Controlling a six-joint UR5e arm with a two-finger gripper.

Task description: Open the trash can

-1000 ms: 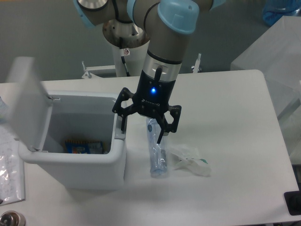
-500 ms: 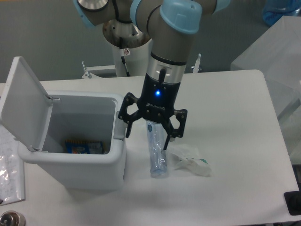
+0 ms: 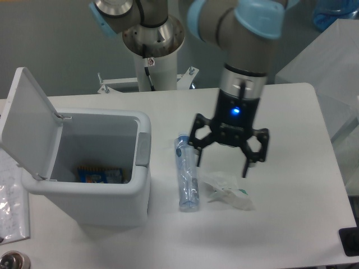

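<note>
— Camera view: where is the trash can [image 3: 90, 185] placed, and is its lid [image 3: 28, 126] up?

— It is seen at the near left of the table [image 3: 291, 224], with the lid stood up on the left rim; the opening is judged done.

— And the gripper [image 3: 222, 162]?

— It is held well to the right of the bin, above a clear bottle [image 3: 187, 179] and a crumpled wrapper [image 3: 227, 190]. The fingers are spread wide and nothing is gripped.

— So the grey button [image 3: 143, 149] lies leftward?

— Yes, on the rim facing the gripper.

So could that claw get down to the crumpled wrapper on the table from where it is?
Probably yes: the claw hangs open high above the wrapper, with nothing between them.
</note>
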